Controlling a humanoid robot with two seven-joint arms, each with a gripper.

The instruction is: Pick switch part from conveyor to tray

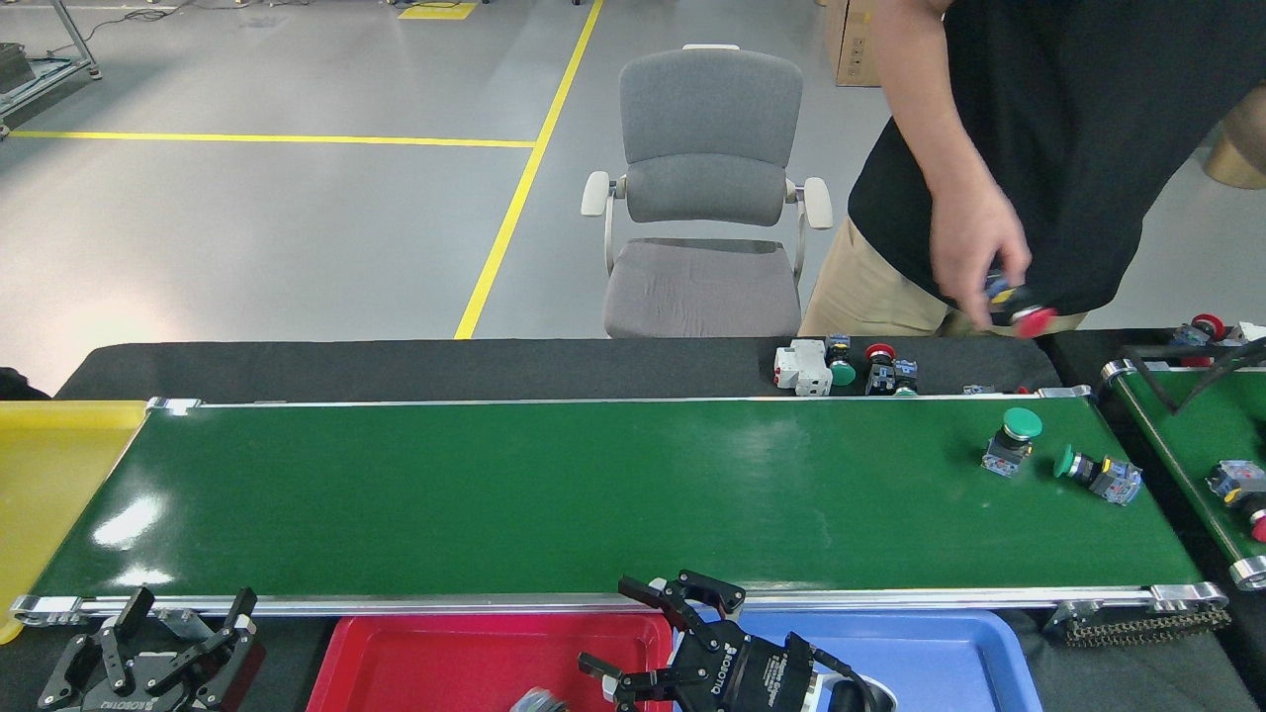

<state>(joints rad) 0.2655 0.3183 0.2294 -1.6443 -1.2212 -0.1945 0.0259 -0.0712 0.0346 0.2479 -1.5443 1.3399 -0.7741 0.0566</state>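
Head view: switch part (539,701) in tray (396,663)

Grey floor (247,227) w/ yellow lines (514,198); grey chair (707,188) stood behind the table; cardboard box (849,40) at back.

1. The left black multi-link metal gripper (148,658) had slotted finger linkages, visible screws and white lettering on its base.
2. The right black metal gripper (648,638) bore white lettering and joined a white-ringed wrist.
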